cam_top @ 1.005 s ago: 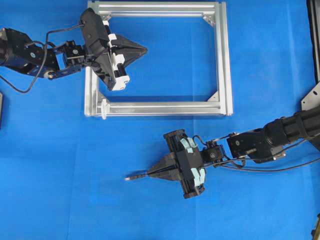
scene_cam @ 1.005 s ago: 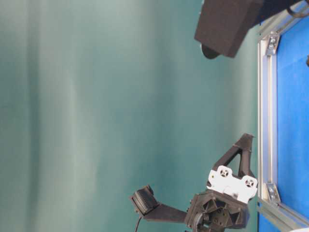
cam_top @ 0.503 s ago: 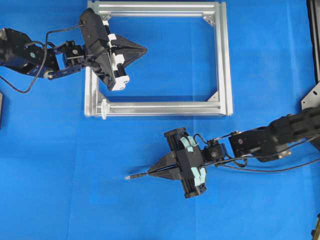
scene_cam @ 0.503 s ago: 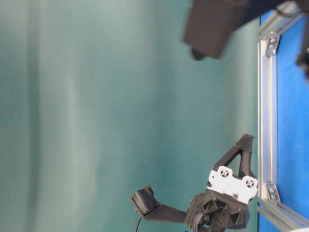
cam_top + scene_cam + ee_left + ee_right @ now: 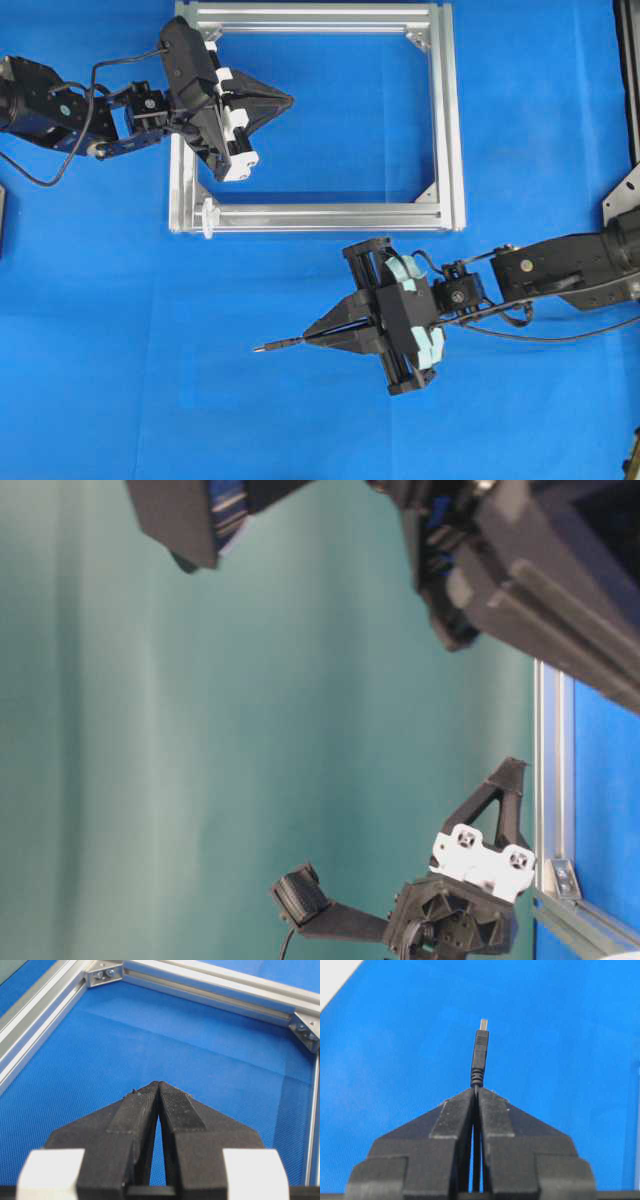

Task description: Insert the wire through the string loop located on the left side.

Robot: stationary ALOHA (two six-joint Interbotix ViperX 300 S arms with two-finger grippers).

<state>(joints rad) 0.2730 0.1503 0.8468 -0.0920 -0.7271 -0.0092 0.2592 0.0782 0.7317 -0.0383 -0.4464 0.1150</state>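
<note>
In the overhead view the wire's dark plug tip (image 5: 275, 346) sticks out leftward from my right gripper (image 5: 305, 338), which is shut on the wire over the blue mat below the frame. In the right wrist view the plug (image 5: 480, 1055) stands straight out of the closed jaws of the right gripper (image 5: 476, 1089). The string loop (image 5: 208, 218) is a tiny white ring at the lower left corner of the silver aluminium frame (image 5: 320, 215). My left gripper (image 5: 290, 100) hovers inside the frame's upper left, shut and holding nothing (image 5: 159, 1084).
The frame's rails (image 5: 200, 990) surround the left gripper on blue mat. In the table-level view the right arm (image 5: 560, 590) looms blurred at the top, the left gripper's fingers (image 5: 495, 800) stand beside the frame rail (image 5: 553, 780). A metal bracket (image 5: 625, 195) sits at the right edge.
My right gripper has risen and shifted slightly right with the wire, turning a little; it now looms large in the table-level view. The left arm has not moved.
</note>
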